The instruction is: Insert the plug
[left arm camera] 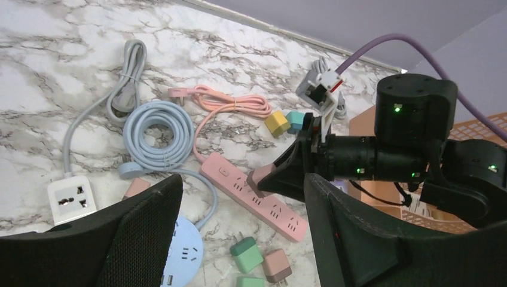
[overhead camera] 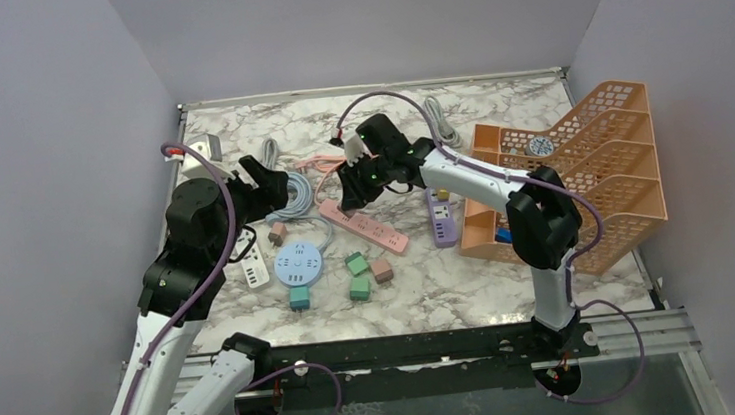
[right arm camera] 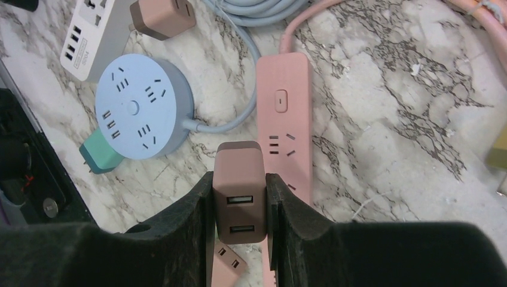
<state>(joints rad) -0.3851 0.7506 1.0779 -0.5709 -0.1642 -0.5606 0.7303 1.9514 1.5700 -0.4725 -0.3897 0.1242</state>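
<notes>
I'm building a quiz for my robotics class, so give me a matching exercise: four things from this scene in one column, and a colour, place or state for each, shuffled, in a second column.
1. dusty-pink USB charger
2. round power strip
3. left gripper
4. basket rack

A. orange, at the far right
B. open, holding nothing
C. clamped in the right gripper
D. light blue, beside a teal plug

Pairs: 1-C, 2-D, 3-B, 4-A

No word, brand or number can be read anywhere. The white strip [right arm camera: 95,27] carries a line of tiny print beside its USB ports, too small to make out. The pink strip [right arm camera: 284,119] shows only a small dash on its switch.
</notes>
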